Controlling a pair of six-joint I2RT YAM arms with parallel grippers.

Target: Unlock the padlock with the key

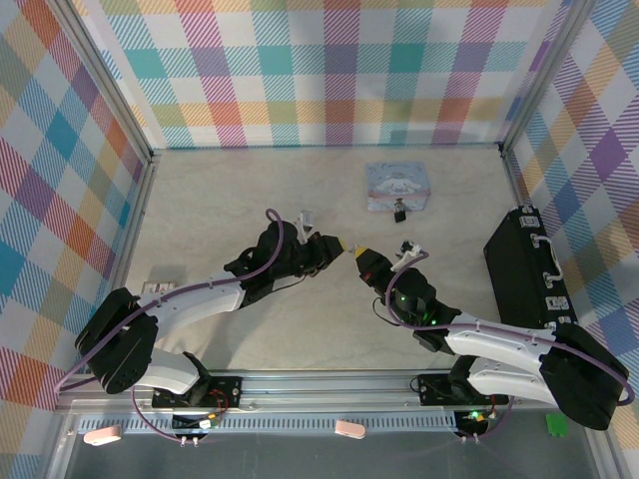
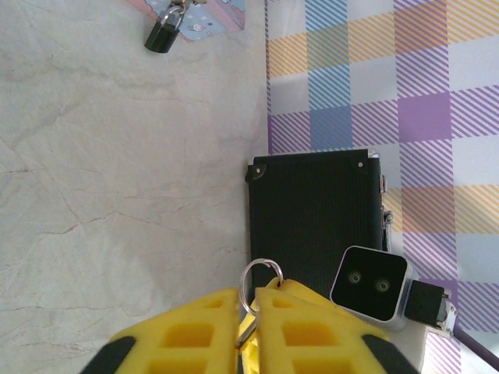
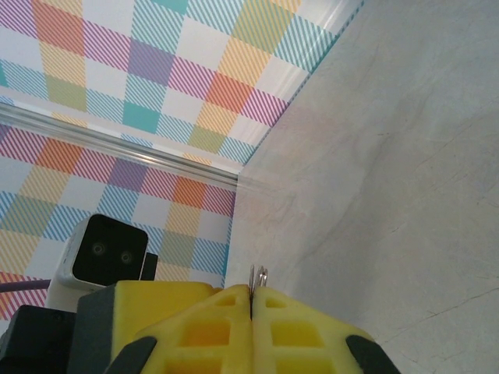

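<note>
key pinched between both sets of fingers, padlock waiting by the tin

top view: the left fingers (image 1: 342,245) and right fingers (image 1: 363,253) meet tip to tip over the middle of the tabletop (image 1: 250,190). the padlock (image 1: 399,213) lies beyond them, at the front edge of a pale blue tin (image 1: 397,185). a black case (image 1: 521,261) sits to the right.

left wrist view: the yellow left fingers (image 2: 203,327) are closed on the key (image 2: 259,277), with its ring standing out above their tips. the padlock (image 2: 164,35) is well apart, at the upper left.

right wrist view: the right fingers (image 3: 203,312) are pressed shut, and the key's ring (image 3: 259,274) pokes edge-on from their seam.

this looks like a hand-over. one side should let go only once the other's pinch is firm. the grip should sit near the ring so the blade points free toward the keyhole. where the blade points now cannot be told. the padlock looks light, so the spare fingers should steady it.
</note>
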